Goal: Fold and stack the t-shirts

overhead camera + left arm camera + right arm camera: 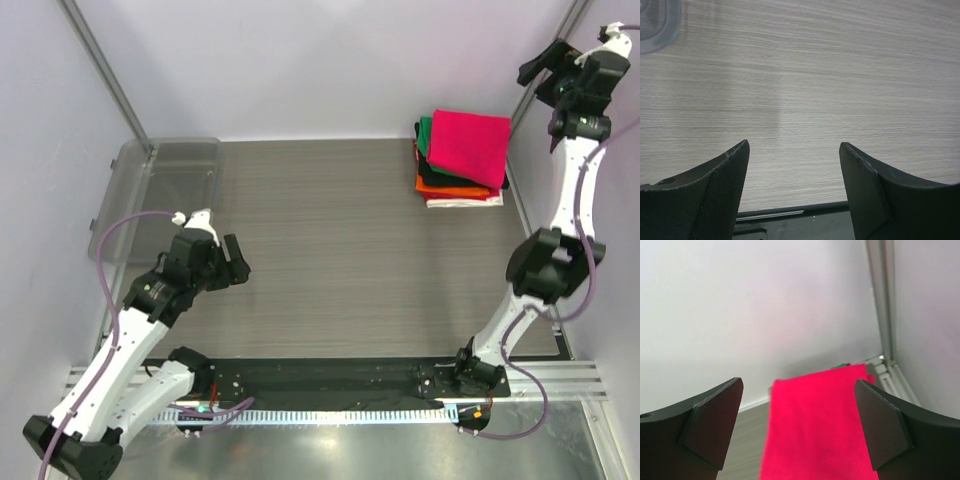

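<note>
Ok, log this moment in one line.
t-shirt pile: folded crimson-pink cloth tee on top | left gripper: open, empty, over grey wood-grain table | right gripper: open, empty, raised near pile

Grey wood-grain tabletop (330,250); a clear plastic tub (185,142) sits at its far-left corner, one rounded corner showing in the left wrist view; pale walls (300,60) behind; slanting metal posts (105,65); a black strip (330,372) along the near edge.

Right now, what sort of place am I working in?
Probably a robot lab test cell, not a home: plain white walls on metal framing, around a wood-grain table with stacked folded t-shirts.
</note>
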